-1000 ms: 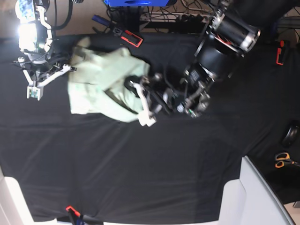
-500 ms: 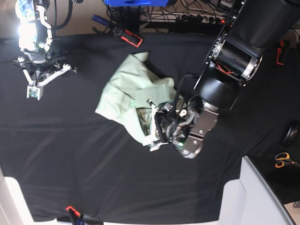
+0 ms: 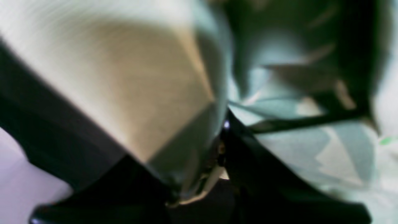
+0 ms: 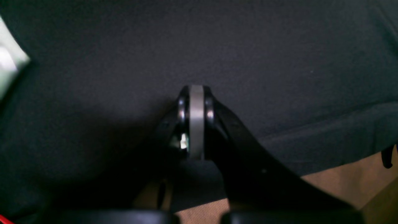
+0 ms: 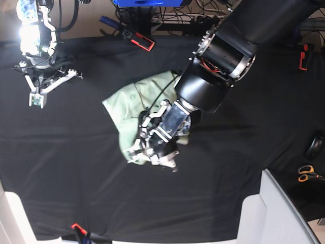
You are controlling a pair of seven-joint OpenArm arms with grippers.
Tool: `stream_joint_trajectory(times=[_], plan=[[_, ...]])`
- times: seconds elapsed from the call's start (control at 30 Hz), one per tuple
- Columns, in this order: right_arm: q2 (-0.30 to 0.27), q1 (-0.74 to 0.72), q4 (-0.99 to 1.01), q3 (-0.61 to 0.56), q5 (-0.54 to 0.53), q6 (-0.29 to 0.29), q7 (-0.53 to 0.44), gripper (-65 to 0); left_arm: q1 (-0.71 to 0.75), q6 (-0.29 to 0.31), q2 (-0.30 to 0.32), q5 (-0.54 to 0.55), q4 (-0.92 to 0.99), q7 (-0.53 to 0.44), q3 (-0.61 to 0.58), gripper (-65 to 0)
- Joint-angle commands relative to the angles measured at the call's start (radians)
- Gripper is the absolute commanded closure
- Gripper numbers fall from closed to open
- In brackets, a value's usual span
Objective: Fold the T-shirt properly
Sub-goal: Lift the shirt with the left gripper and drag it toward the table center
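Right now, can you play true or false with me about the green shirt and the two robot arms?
1. The T-shirt is spread out flat and smooth. False: it lies bunched and crumpled on the black tablecloth.
2. The left gripper is shut on the T-shirt. True.
3. The right gripper is holding the shirt too. False: it is shut on nothing, off to the side, away from the shirt.
4. A pair of orange-handled scissors lies near the table's edge. True.
5. The shirt is bright red. False: it is pale mint green.
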State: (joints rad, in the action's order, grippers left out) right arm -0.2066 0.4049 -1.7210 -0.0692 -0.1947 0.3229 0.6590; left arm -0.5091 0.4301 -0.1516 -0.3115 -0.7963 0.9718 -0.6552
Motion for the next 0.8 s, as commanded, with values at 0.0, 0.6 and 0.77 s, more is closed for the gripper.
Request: stream_joint_trajectory(times=[0.0, 0.6, 0.77], plan=[[-0.009, -0.002, -0.015, 0.006, 0.008, 0.003, -0.018, 0.0, -0.030, -0.006, -0.005, -0.027, -0.016, -0.024, 0.001, 0.0], [-0.009, -0.018, -0.014, 0.004, 0.008, 0.003, -0.018, 0.0, -0.030, -0.003, -0.005, -0.087, -0.016, -0.264, -0.266, 0.0], [-0.009, -0.018, -0.014, 0.004, 0.008, 0.003, -0.018, 0.0, -0.030, -0.003, -0.005, -0.087, -0.016, -0.259, -0.268, 0.0]])
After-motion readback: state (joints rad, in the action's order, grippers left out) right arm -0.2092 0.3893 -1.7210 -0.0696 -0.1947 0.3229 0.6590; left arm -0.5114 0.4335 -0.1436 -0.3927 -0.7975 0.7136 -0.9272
